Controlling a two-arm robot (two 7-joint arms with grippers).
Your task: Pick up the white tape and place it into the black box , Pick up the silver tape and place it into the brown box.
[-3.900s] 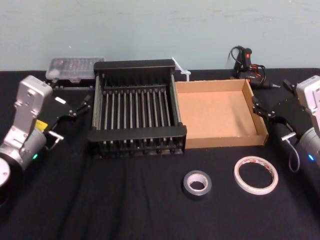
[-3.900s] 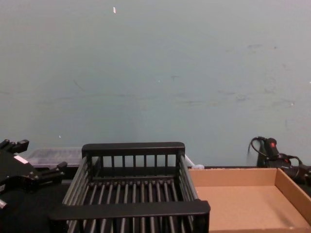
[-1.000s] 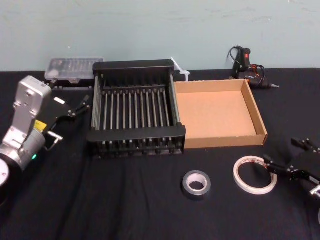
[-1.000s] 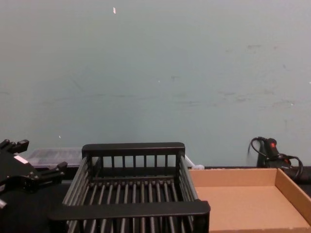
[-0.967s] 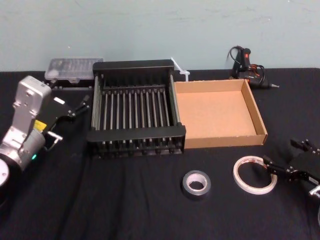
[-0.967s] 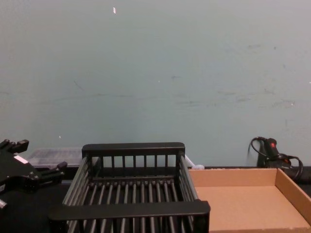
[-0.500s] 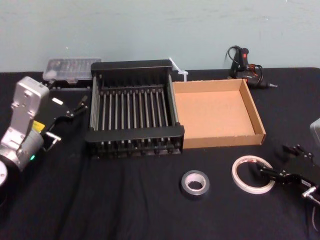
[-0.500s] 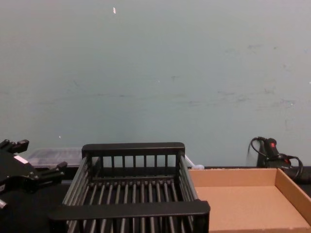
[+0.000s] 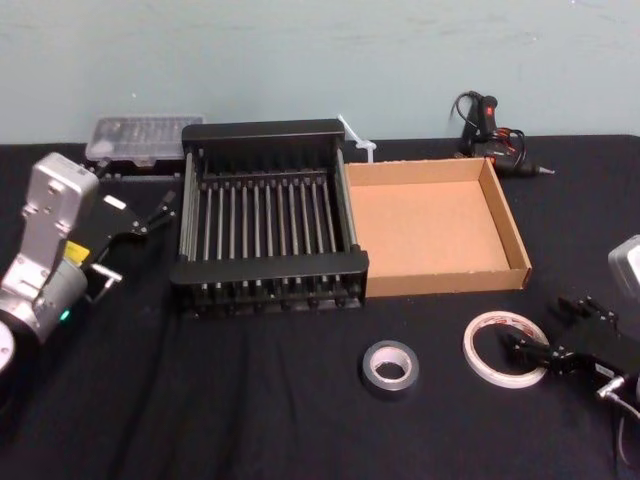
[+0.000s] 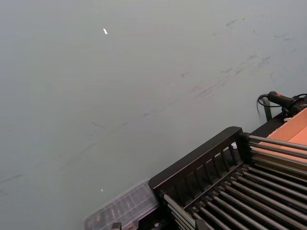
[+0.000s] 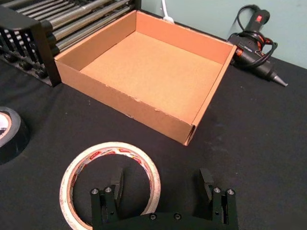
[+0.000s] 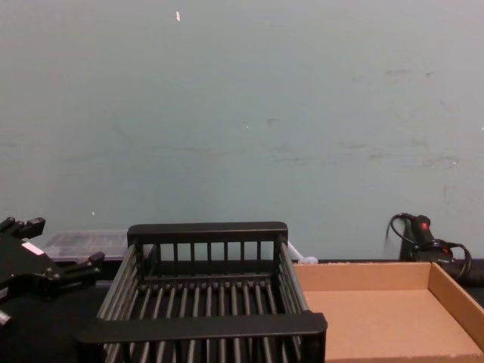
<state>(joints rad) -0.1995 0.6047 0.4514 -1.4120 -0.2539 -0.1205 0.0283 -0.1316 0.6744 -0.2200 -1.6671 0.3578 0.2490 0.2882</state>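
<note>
The white tape [image 9: 503, 349] lies flat on the black cloth at the front right, below the brown box [image 9: 445, 282]. My right gripper [image 9: 536, 326] is low over the tape's right side and open. In the right wrist view one finger [image 11: 116, 184] stands inside the ring of the white tape [image 11: 103, 151] and the other is outside it, so the right gripper [image 11: 160, 184] straddles the ring. The silver tape [image 9: 390, 367] lies to the left of it, untouched. The black box [image 9: 268, 268] stands left of the brown box. My left gripper [image 9: 140, 197] is parked open beside the black box.
A clear plastic case [image 9: 140, 135] lies behind the black box at the back left. A glue gun [image 9: 490, 122] with its cable rests behind the brown box. Bare black cloth spreads across the table's front left.
My right gripper has moved toward the front and lower, to the white tape, with one finger now inside the ring. The left arm and both tapes have not moved.
</note>
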